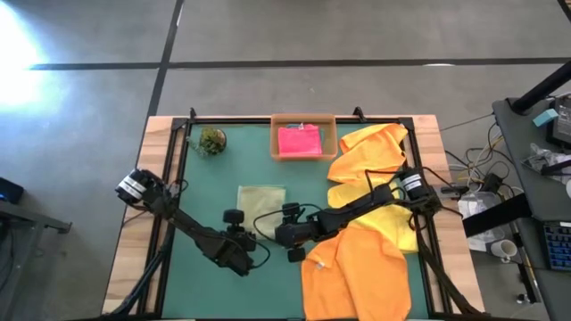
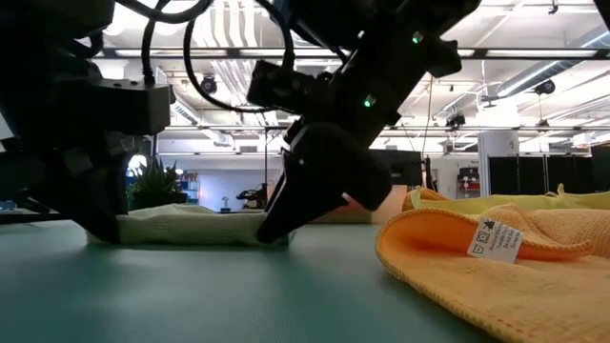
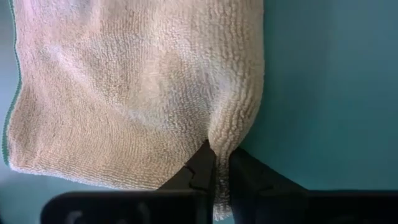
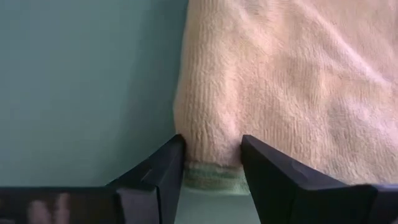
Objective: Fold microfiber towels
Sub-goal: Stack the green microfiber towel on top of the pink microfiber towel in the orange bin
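Observation:
A pale sage green towel, folded small, lies flat on the green mat at mid-table. My left gripper is shut on its near left corner. My right gripper is closing on its near right corner. In the low view the towel lies between the two grippers. A hot pink towel lies folded in the tan tray. A yellow towel and an orange towel lie crumpled at the right. My left gripper pinches a puckered fold at the towel's corner between its two fingers, which come low and slanting from the near side. The towel rests on the mat. My right gripper has the other near corner, not yet gripped, between its two fingers; several layers show at the edge. The fingers slant down from the table's right, and the towel lies on the mat.
A small green plant stands at the far left of the mat. The orange towel with a white label lies heaped on the near right. Bare mat lies to the left of the sage towel.

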Controlling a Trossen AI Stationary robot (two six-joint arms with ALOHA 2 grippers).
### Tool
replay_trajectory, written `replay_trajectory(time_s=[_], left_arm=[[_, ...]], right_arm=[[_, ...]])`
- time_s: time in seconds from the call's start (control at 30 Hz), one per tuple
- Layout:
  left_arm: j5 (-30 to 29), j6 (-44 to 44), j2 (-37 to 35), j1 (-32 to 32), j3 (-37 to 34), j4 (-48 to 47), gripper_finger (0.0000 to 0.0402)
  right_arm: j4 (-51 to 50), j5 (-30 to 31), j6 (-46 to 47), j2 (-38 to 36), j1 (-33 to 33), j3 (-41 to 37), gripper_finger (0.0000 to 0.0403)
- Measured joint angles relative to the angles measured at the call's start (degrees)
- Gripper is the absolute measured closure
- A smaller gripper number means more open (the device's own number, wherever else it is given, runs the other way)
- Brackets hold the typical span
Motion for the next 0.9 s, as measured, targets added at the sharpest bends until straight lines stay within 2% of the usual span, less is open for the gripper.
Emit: replay_trajectory(time_s=[0.17, 0.4, 0.63, 0.9], left_arm=[[0.0, 0.0, 0.0, 1.4, 0.0, 1.0, 0.039], [0.5, 0.1, 0.0, 3.1, 0.5, 1.5, 0.0393], [4.3, 5.5, -0.4, 3.2, 4.8, 1.4, 0.0394], [6.2, 11.7, -3.6, 4.8, 12.4, -2.2, 0.0394]], right_arm=[[-0.3, -1.2, 0.5, 1.0, -0.1, 0.7, 0.0282], [-1.6, -1.7, 4.4, 1.1, -0.1, 0.8, 0.0382], [-4.9, -1.5, 8.0, -1.1, -0.1, 0.6, 0.039], [-15.4, -1.6, 16.7, -9.2, 0.6, 0.6, 0.0391]])
